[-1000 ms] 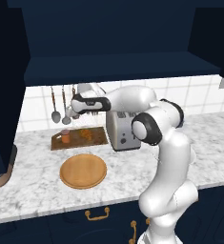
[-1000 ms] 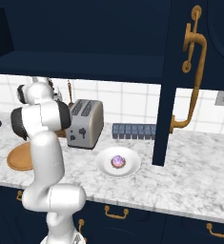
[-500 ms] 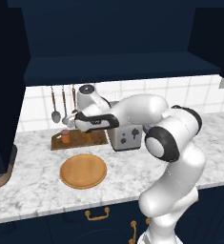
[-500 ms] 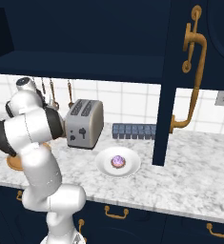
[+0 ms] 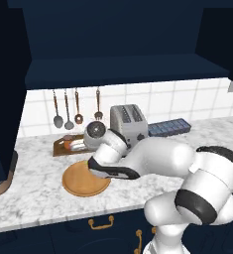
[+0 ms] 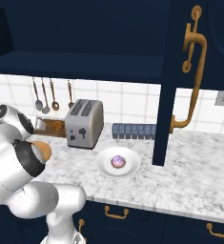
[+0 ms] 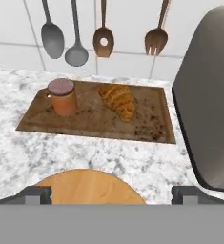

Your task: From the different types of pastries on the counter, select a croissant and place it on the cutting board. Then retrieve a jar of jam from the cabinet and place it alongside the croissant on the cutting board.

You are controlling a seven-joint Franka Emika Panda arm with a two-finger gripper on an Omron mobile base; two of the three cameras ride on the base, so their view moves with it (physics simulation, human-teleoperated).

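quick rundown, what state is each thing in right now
croissant: lying flat on the cutting board
jar of jam: upright on the board, left of the croissant, lid on
gripper: open, holding nothing, above the round wooden plate
frosted pastry: on a white plate
cabinet door: open

Even, soft rendered light is seen throughout; no deep shade is cast beneath the cabinet [image 5: 118, 39]; no blur or glare is noted.

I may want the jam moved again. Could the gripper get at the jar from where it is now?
Probably yes: the jar stands upright on the cutting board, apart from the croissant, with open counter before the open gripper.
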